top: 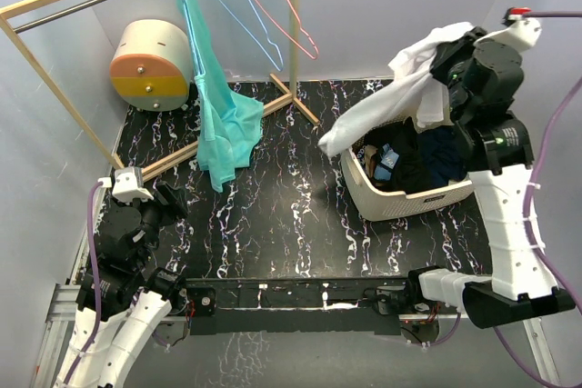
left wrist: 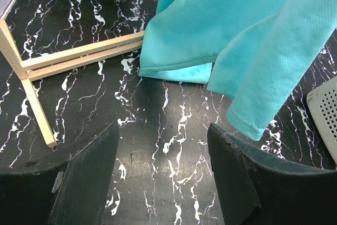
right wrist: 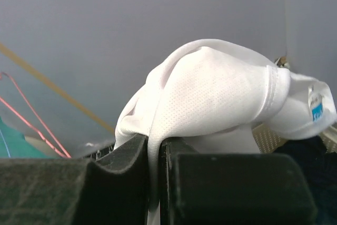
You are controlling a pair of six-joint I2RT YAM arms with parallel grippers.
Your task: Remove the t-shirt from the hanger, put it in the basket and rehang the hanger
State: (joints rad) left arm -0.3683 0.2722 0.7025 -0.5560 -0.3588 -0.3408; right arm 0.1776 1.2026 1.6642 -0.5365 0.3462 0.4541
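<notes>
Right wrist, white t-shirt [right wrist: 210, 104], blue tag [right wrist: 316, 110], unreadable

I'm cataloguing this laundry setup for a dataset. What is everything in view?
teal t-shirt: one, teal, hanging from the rack rail at back left, hem touching the table
white t-shirt: one, white, held up over the laundry basket
empty wire hangers: two, blue and pink, on the rail
clothes rack: one, light wood with a metal rail, back left
laundry basket: one, cream, right side of the table
dark clothes: a pile, count unclear, navy and black, inside the basket
round container: one, cream, orange and yellow, back left corner
table: one, black with white veins
left gripper: one, black, open, well above the table
right gripper: one, black, shut on the white t-shirt
</notes>
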